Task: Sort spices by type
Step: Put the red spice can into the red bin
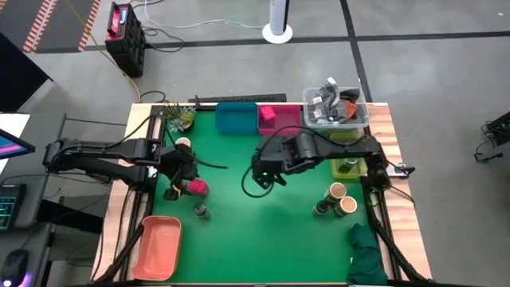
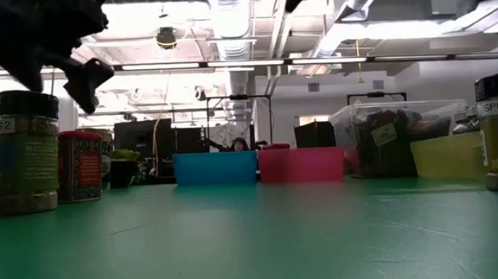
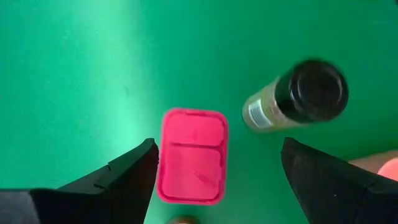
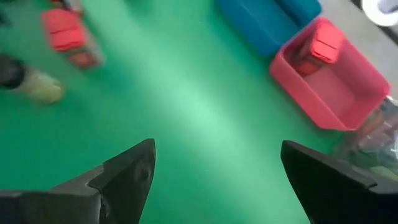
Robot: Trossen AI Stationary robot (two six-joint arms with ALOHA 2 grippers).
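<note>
Spices sit in several groups on the green mat [image 1: 239, 215]. Your left gripper [image 1: 185, 169] hangs directly above a magenta pack [image 3: 191, 155] at the mat's left side, fingers [image 3: 118, 180] spread wide on either side of it and not touching it. Just beside that pack stands a dark-lidded jar [image 3: 298, 93], and the high view shows another dark-lidded jar [image 1: 170, 193] on the pack's other side. A tan-topped jar [image 1: 182, 143] stands nearer the potted plant [image 1: 179, 117].

Your right gripper [image 1: 261, 172] hovers over the bare middle of the mat, jaws also spread, holding nothing. From its wrist camera you can see the pink bin [image 4: 336, 81] with one magenta pack [image 4: 326, 42] already inside, and the blue bin [image 4: 267, 18] beside it.

At the right side, two tan-topped jars [image 1: 343, 199] and a dark-lidded jar [image 1: 321, 209] stand close together. A green jar [image 1: 347, 166] sits in the yellow bin [image 1: 351, 137], which is partly hidden by the arm. The clear tub [image 1: 335, 108] of clutter occupies the far right corner; an orange tray [image 1: 157, 247] lies at the near left, a green cloth [image 1: 366, 255] at the near right.
</note>
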